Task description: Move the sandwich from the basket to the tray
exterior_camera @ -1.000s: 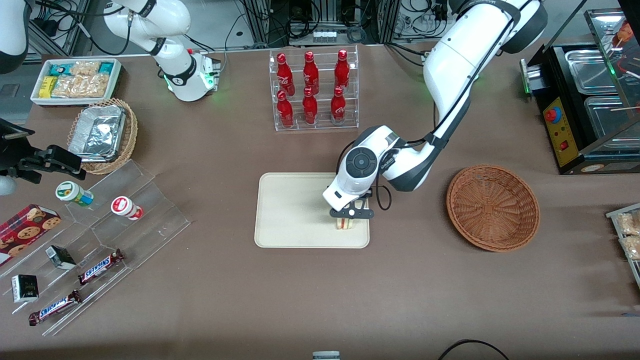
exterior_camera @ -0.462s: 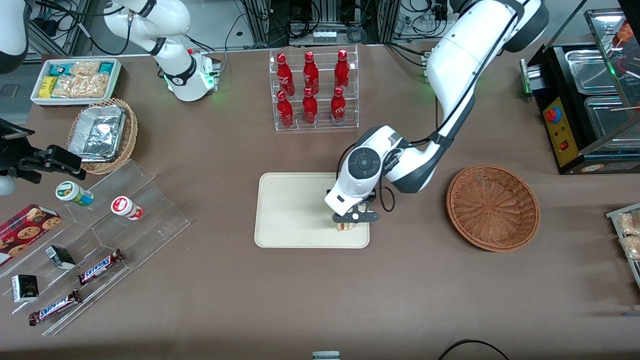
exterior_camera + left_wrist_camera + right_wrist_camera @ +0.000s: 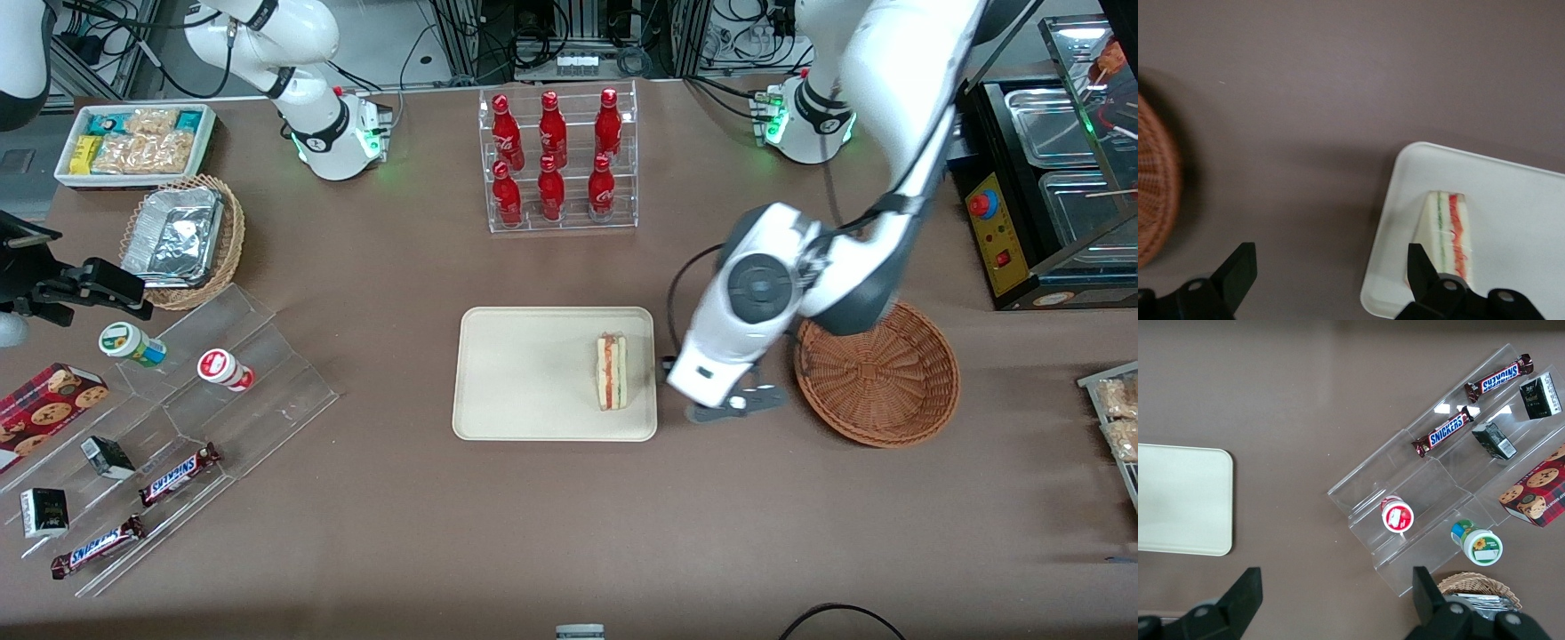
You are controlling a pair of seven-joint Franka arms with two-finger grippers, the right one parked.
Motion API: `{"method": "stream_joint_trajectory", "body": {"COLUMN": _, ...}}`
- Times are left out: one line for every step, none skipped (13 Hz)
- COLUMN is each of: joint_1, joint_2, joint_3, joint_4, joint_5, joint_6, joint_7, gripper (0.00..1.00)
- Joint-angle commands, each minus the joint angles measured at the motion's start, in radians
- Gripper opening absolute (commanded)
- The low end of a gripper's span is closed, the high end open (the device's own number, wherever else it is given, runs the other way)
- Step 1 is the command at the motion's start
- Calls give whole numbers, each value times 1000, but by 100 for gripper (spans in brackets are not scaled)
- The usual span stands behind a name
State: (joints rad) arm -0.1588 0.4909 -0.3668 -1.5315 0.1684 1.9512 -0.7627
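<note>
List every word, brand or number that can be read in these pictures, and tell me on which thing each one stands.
"SNICKERS": on the brown chocolate bar on the clear acrylic stepped shelf.
"SNICKERS": on the second brown bar on that shelf.
Red bottles in the clear rack: white script too small to read.
Red cookie box, round cups, dark small boxes: print unreadable.
The left arm's black gripper, open above the table between the white tray and the brown wicker basket, carries no text.

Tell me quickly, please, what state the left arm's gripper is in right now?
Left gripper: open and empty, above the bare table between the tray and the basket; the sandwich lies on the tray.
</note>
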Motion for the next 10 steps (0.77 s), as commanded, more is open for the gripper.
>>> {"method": "stream_joint_trajectory", "body": {"joint_1": 108, "joint_2": -122, "joint_3": -6, "joint_4": -84, "joint_5": -26, "joint_6": -87, "joint_7": 156, "gripper": 100}}
{"method": "stream_joint_trajectory", "body": {"joint_1": 149, "joint_2": -142, "joint_3": -6, "joint_4": -90, "joint_5": -27, "joint_6": -107, "joint_7": 213, "gripper": 100}}
{"method": "stream_joint_trajectory", "body": {"joint_1": 172, "joint_2": -161, "joint_3": -6, "joint_4": -93, "joint_5": -27, "joint_6": -136, "joint_7": 236, "gripper": 100}}
{"method": "stream_joint_trajectory", "body": {"joint_1": 195, "joint_2": -172, "joint_3": -6, "joint_4": -93, "joint_5": -26, "joint_6": -156, "joint_7": 250, "gripper": 100}}
{"method": "stream_joint_trajectory", "body": {"joint_1": 218, "joint_2": -190, "joint_3": -6, "joint_4": -93, "joint_5": -27, "joint_6": -172, "joint_7": 256, "gripper": 100}}
{"method": "stream_joint_trajectory", "body": {"joint_1": 243, "joint_2": -208, "joint_3": -4, "joint_4": -93, "joint_5": -27, "joint_6": -193, "joint_7": 267, "gripper": 100}}
{"method": "stream_joint_trajectory", "body": {"joint_1": 280, "joint_2": -230, "joint_3": -4, "joint_4": -95, "joint_5": -27, "joint_6": -211, "joint_7": 304, "gripper": 100}}
{"method": "stream_joint_trajectory", "body": {"joint_1": 294, "joint_2": -253, "joint_3": -4, "joint_4": -95, "joint_5": -27, "joint_6": -240, "joint_7": 357, "gripper": 100}}
{"method": "stream_joint_trajectory", "body": {"joint_1": 320, "joint_2": -274, "joint_3": -4, "joint_4": -95, "joint_5": -29, "joint_6": -270, "joint_7": 402, "gripper": 100}}
{"method": "stream_joint_trajectory", "body": {"joint_1": 330, "joint_2": -303, "joint_3": -3, "joint_4": -95, "joint_5": -39, "joint_6": -281, "joint_7": 425, "gripper": 100}}
